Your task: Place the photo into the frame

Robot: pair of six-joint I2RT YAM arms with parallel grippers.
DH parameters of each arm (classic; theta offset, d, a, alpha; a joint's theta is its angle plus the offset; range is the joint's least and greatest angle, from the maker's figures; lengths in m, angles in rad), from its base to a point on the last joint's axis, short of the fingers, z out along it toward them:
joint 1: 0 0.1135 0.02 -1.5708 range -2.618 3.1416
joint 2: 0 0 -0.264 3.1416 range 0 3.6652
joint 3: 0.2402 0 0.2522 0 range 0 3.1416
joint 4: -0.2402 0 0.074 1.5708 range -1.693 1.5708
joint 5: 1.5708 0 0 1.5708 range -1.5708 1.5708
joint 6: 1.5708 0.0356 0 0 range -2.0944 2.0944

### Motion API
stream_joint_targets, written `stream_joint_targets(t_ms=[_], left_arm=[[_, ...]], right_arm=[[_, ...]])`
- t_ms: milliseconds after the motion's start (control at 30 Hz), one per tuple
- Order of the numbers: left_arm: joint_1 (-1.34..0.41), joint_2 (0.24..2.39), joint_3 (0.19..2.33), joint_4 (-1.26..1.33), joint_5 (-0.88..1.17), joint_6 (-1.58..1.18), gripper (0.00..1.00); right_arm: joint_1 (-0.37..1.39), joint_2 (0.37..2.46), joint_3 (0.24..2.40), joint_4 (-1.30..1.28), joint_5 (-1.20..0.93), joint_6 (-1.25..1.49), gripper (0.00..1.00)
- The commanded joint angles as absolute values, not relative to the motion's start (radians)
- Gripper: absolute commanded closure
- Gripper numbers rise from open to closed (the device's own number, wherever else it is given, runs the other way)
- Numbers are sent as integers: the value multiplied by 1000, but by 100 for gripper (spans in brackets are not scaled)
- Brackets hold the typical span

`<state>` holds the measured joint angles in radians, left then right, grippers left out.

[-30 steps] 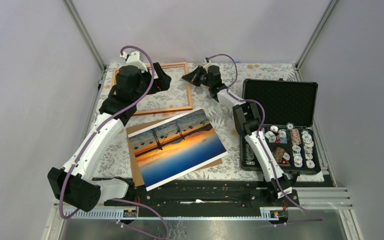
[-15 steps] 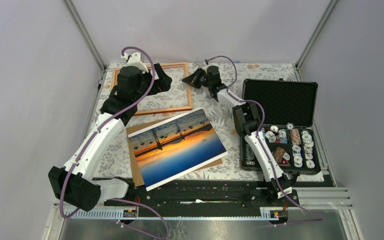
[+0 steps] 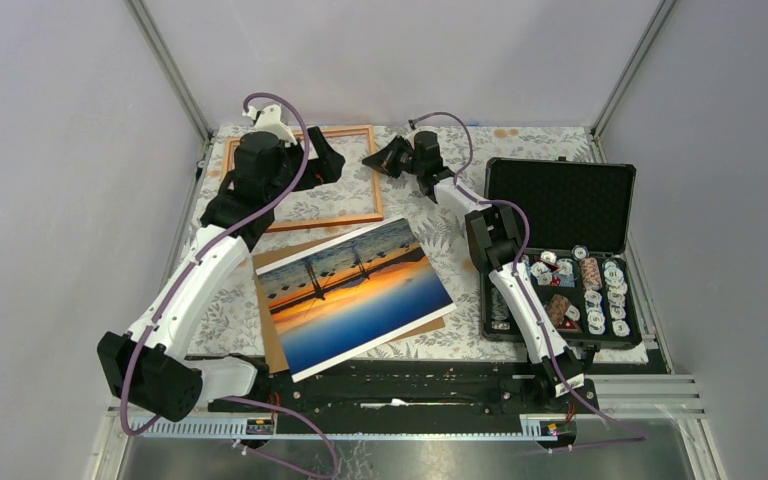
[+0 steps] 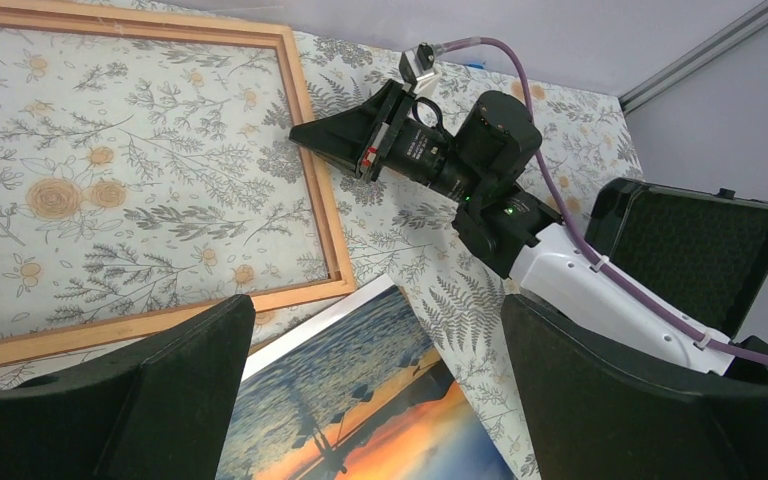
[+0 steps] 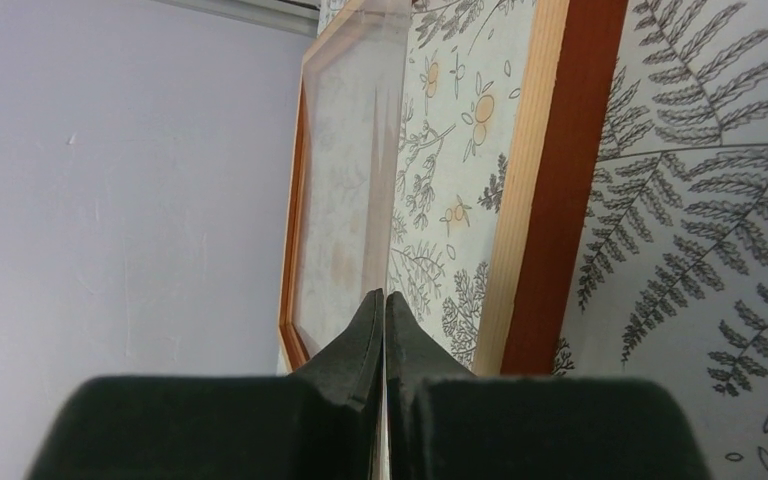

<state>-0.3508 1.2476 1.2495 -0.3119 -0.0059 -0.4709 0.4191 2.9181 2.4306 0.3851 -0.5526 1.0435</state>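
State of right claw [image 3: 370,157]: fingers pressed together, nothing between them. The tip is level with the right rail of the frame [image 3: 322,221] and points across it. Whether it touches the wood cannot be told.
State of left claw [image 3: 326,160]: fingers spread wide and empty, hanging over the frame's opening. The right claw lies just past its fingertips.
Position of frame: flat on the flowered cloth [image 3: 430,225], directly under the left claw. The right wrist view hints at a clear pane in the opening, but too hazily to be sure.
Position of photo [image 3: 355,290]: picture side up and well back from both claws, toward the arm bases. It is skewed against the frame and rests on the backing board [image 3: 271,335].
Hazard, frame: a push from the shut right claw could slide or twist the frame on the cloth.
Hazard, claws: they stand close together, so a careless sweep by either could make them collide.
Hazard, photo: the print lies thin and flat, so a pinch may crease it or take the board along. If it goes in unturned, a corner would likely catch a rail.
Pose, left arm: reaches far forward, with the wrist bent so the claw faces rightward and down.
Pose, right arm: stretched forward and leftward past the black case [image 3: 560,205], wrist rolled on its side.
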Motion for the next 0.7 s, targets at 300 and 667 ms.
stream_joint_targets(t_ms=[300,667], left_arm=[[-330,1263,1249,-247,53,-495,1],[-320,1267,1248,-245,72,-511,1]], right_arm=[[432,2827,2435,305,-632,1139,100],[431,2815,2455,214,-636,1144,100]])
